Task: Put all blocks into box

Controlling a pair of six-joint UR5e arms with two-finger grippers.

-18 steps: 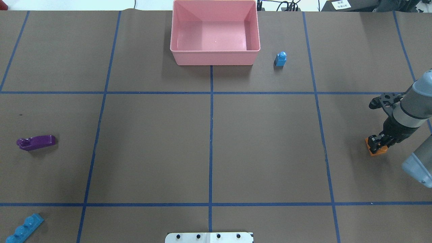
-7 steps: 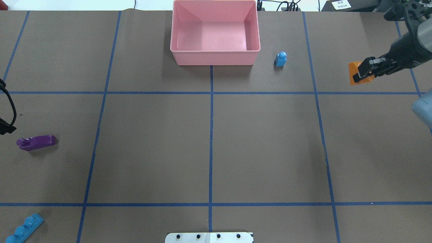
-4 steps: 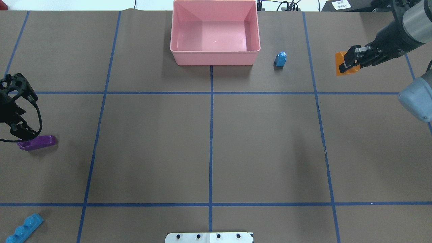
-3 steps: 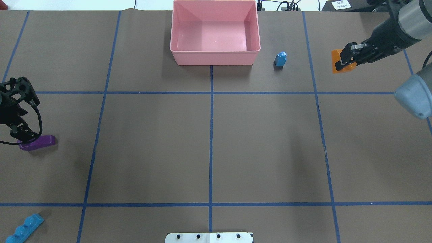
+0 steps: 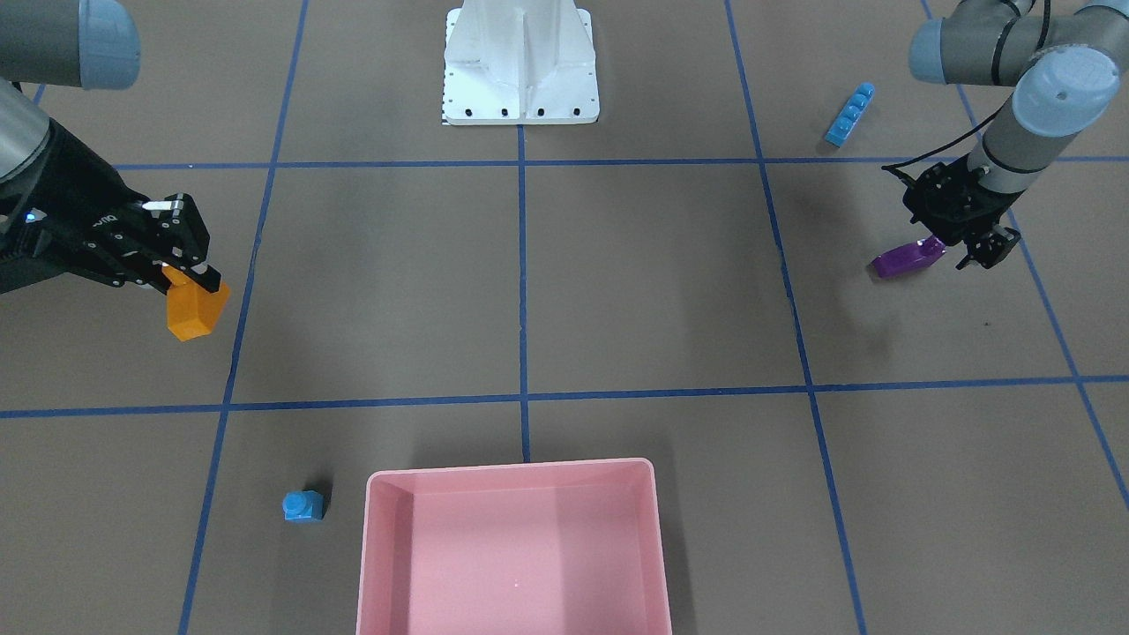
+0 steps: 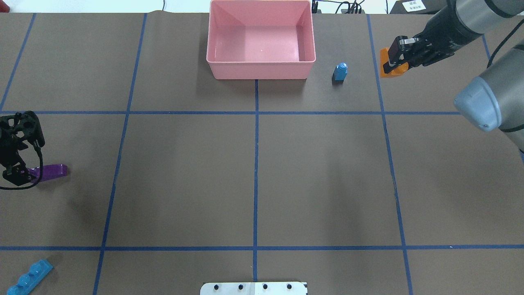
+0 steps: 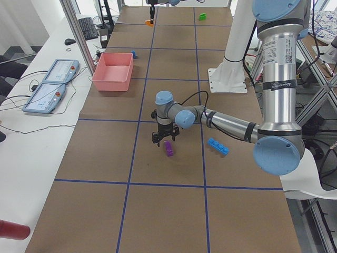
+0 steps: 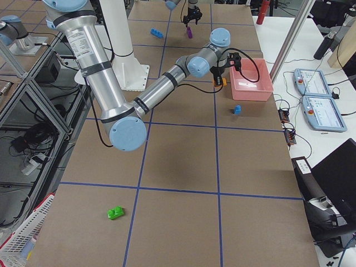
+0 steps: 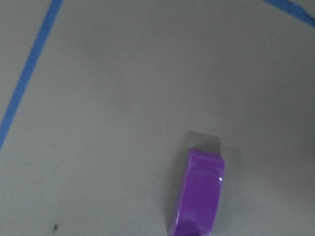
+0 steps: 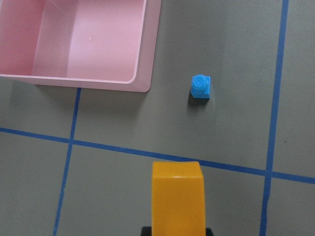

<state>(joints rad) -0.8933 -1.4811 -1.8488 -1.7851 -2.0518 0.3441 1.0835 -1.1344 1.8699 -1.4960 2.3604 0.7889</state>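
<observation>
My right gripper [image 6: 395, 61] is shut on the orange sloped brick [image 6: 386, 69] and holds it in the air, right of the small blue cube [image 6: 340, 71] and the pink box [image 6: 260, 61]. The right wrist view shows the orange brick [image 10: 177, 196] with the box [image 10: 142, 59] and cube [image 10: 200, 87] ahead. My left gripper [image 5: 961, 251] is open and low over one end of the purple brick [image 5: 900, 261], which lies on the table [image 9: 199, 191]. The long blue brick [image 6: 28, 278] lies at the near left. The green brick [image 8: 116, 212] lies far off on my right.
The white base plate [image 6: 254, 288] sits at the near middle edge. Blue tape lines divide the brown table. The box is empty.
My right gripper lifted the orange brick off the table and carried it far and leftward toward the box. My left arm came in and dropped over the purple brick's end.
</observation>
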